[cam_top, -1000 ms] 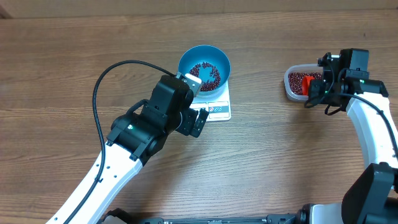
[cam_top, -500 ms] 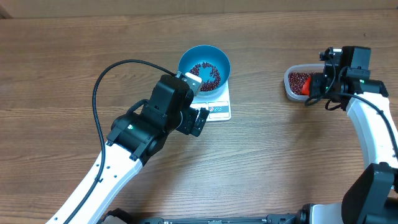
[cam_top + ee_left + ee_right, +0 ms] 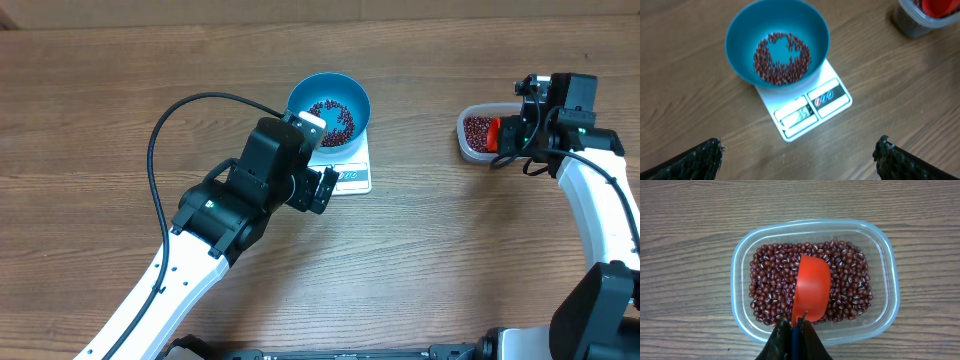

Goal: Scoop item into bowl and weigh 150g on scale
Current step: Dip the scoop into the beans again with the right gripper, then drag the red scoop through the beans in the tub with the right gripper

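Plainly, the right gripper (image 3: 795, 330) is closed tight on the thin handle of the orange scoop (image 3: 812, 287). The scoop is laid on the beans (image 3: 770, 280) in the clear tub (image 3: 890, 295), well to the right of the scale (image 3: 832, 95), on which the partly filled blue bowl (image 3: 740, 40) is seated. Beans could be spilled if a heaped scoop is tilted on that long carry, and the left gripper (image 3: 800, 160), spread wide and empty just beside the scale, could be struck.

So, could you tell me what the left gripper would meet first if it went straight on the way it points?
Probably the front edge of the scale, straight ahead of the open left gripper; the bowl stands further back on it. Depth is unclear.
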